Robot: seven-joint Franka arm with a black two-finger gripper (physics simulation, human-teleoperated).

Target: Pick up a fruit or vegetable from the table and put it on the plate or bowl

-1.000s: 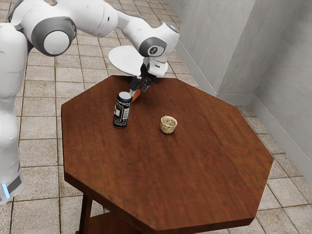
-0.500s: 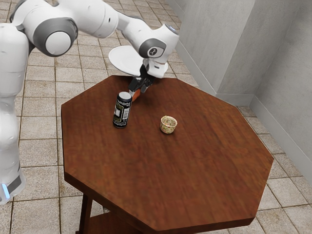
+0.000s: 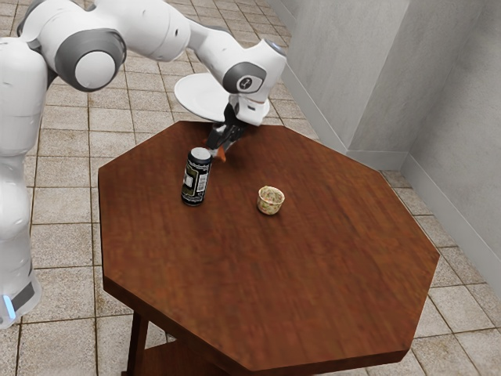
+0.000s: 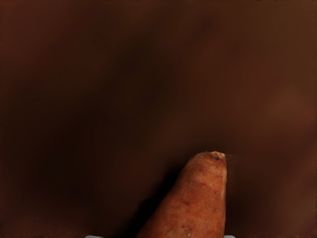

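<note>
Gripper (image 3: pixel 222 142) first: its fingers are clamped on the sweet potato (image 3: pixel 222 154), with only a small orange end showing below them in the exterior view. In the wrist view you see the potato's tapered tip (image 4: pixel 193 203) hanging just under the hand, with the brown table (image 3: pixel 313 274) behind it.

Over the last second the hand has drifted a little toward the exterior view's left and turned slightly, so less of the potato shows than before. The can (image 3: pixel 196 178) and the small bowl (image 3: pixel 271 200) have not moved.

You now hold the potato near the table's far edge, just beside the can's top and apparently clear of it. The white plate (image 3: pixel 196 98) lies just beyond, past the table's far edge and partly behind the arm. You cannot tell from here what it rests on.

Judging from this, the pick is done and you are early in the carry. The plate is the nearer target, while the small bowl sits well apart toward the exterior view's right. Mind the can as you move, since the potato's end hangs close to it and a sideways sweep could tip it.
</note>
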